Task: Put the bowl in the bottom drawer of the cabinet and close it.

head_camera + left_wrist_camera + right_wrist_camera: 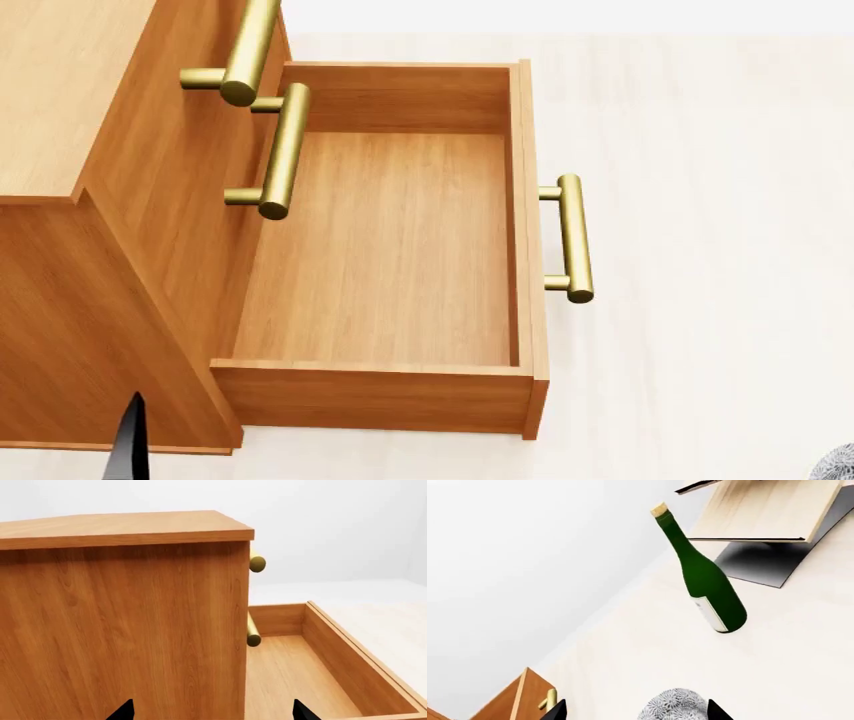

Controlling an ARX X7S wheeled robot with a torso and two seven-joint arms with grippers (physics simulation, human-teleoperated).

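The shallow orange-brown wooden bottom drawer point(380, 240) stands pulled out at 3 o'clock of the boxy wood-grain cabinet point(80, 200). The speckled white-grey bowl point(675, 706) sits on the pale surface point(627, 655) between the right gripper's point(637, 712) spread, empty fingers. Left gripper's point(213, 712) fingers are spread, holding nothing.

The cabinet point(80, 300) and bottom drawer point(387, 250) are smooth orange wood. Handles point(574, 238) are shiny gold metal. The wine bottle point(707, 587) is glossy green glass. The bowl point(675, 707) looks speckled.

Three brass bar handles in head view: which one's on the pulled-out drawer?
The rightmost brass bar handle, on the front of the open orange-brown wooden bottom drawer. The other two handles sit on shut upper fronts.
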